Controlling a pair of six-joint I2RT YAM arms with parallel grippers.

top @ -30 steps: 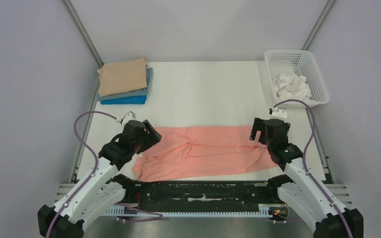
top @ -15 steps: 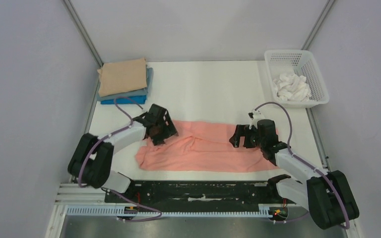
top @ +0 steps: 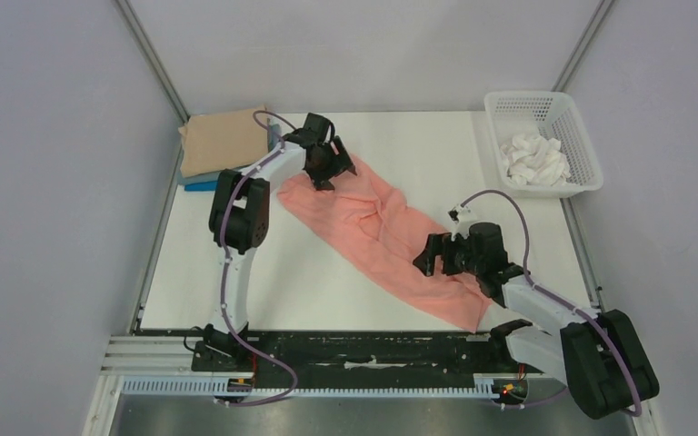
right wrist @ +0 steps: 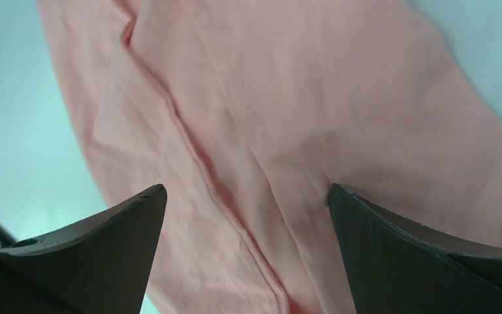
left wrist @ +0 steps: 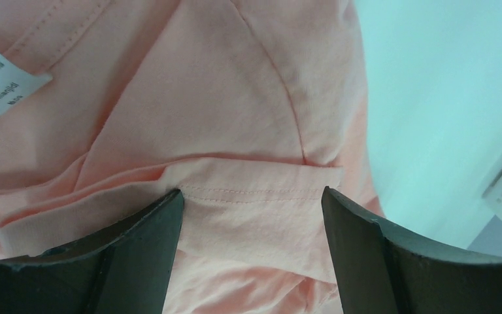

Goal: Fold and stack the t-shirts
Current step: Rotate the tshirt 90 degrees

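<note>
Salmon-pink t-shirt (top: 373, 227) has swung from a band along the near edge into a twisted diagonal, running from far-left beside the folded stack (top: 225, 143) to near-right. Left gripper (top: 329, 173) is over its far end and right gripper (top: 425, 259) over its near part, both with fingers spread and nothing pinched. Looks like a reposition only: it needs flattening before any fold.

The salmon-pink t-shirt (top: 377, 227) lies unfolded and rumpled in a diagonal band across the worktop (top: 418, 145), from far left to near right, its white care label (left wrist: 0, 85) showing. In the far-left corner a folded tan t-shirt (top: 223, 141) tops a stack, over a grey-blue t-shirt (top: 198, 177) and a bright blue t-shirt (top: 202, 187)
</note>
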